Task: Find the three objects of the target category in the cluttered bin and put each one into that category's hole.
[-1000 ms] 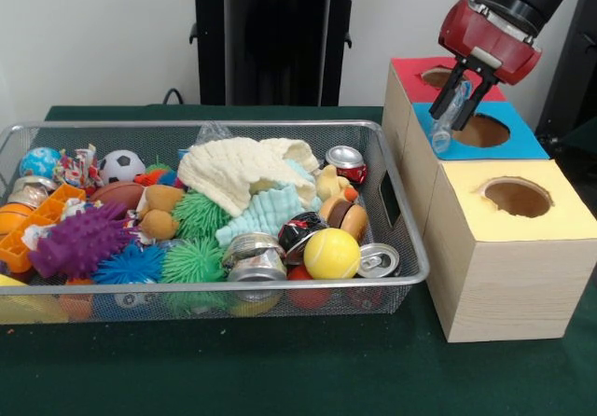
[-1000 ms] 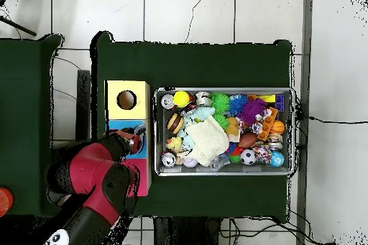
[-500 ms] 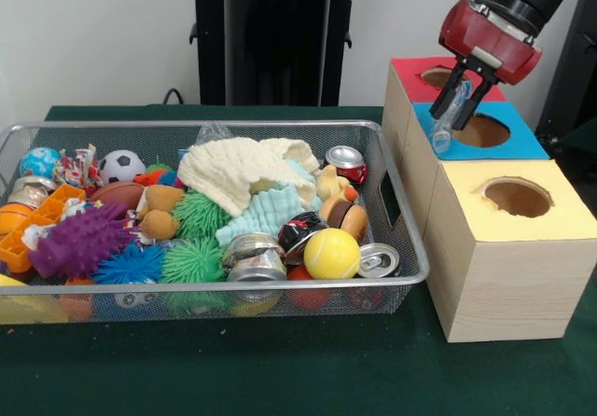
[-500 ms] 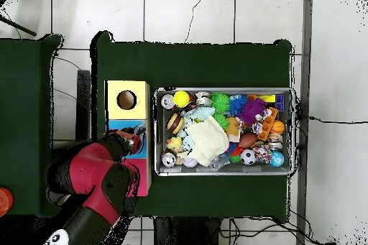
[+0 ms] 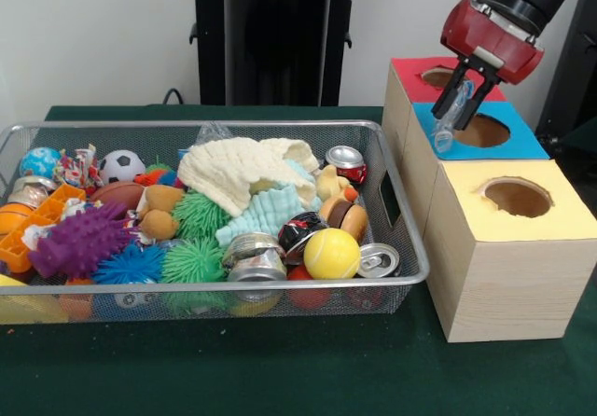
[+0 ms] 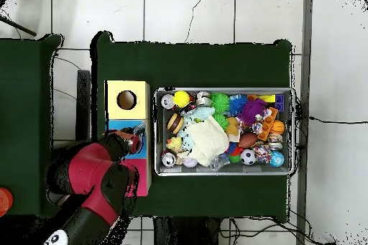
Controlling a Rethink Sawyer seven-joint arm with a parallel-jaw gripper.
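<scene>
My gripper [image 5: 456, 116] hangs over the blue-topped box [image 5: 527, 143], shut on a clear plastic bottle [image 5: 443, 136]. The bottle slants down out of the fingers, its lower end just left of the blue box's round hole [image 5: 483, 131] and slightly above it. The wire bin [image 5: 187, 288] at the left is piled with toys, balls and cans. Among them are a red can [image 5: 346, 162], a silver can [image 5: 378, 260] and crushed cans [image 5: 254, 256]. From overhead, the gripper [image 6: 134, 139] sits over the boxes left of the bin [image 6: 224, 89].
Three boxes stand in a row right of the bin: red-topped [image 5: 410, 64] at the back, blue in the middle, yellow-topped [image 5: 560, 218] nearest, each with a round hole. A cream cloth [image 5: 238, 169] and a yellow ball [image 5: 331, 253] lie in the bin.
The gripper and the bottle have stayed still in the front view. Nothing in the bin has moved.
</scene>
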